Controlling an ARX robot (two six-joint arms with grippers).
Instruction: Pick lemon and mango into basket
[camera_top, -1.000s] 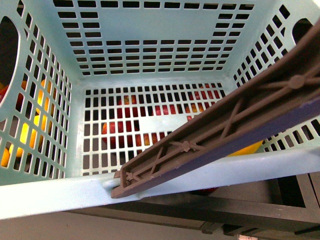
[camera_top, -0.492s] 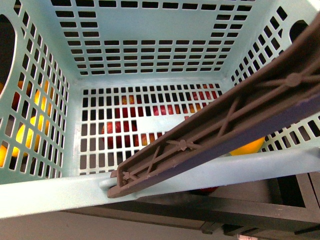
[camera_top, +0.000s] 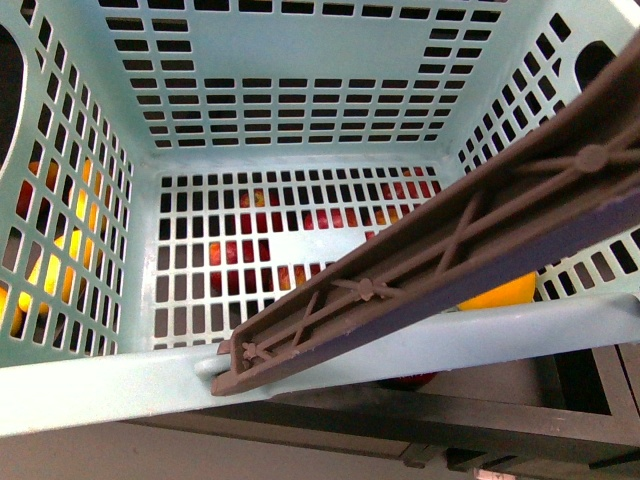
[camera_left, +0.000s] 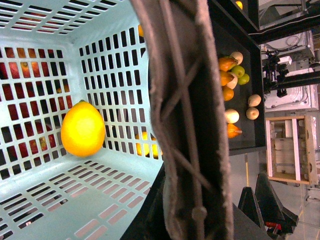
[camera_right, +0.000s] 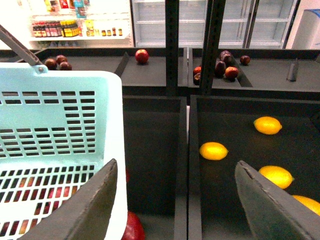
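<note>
Dark shelf trays (camera_right: 240, 125) are seen beside the basket (camera_right: 60, 82); the right gripper (camera_right: 176, 170) is spread wide, the left gripper unseen. The nearest lemon (camera_right: 213, 150), likely firm and slick, is best pinched midway.

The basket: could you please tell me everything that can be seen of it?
The basket is light teal plastic, with slotted walls and base and oval hand-holes. Its grey-brown ribbed handle slants up from the near rim. One yellow fruit lies inside, against a wall. A dark shelf is beside it.
</note>
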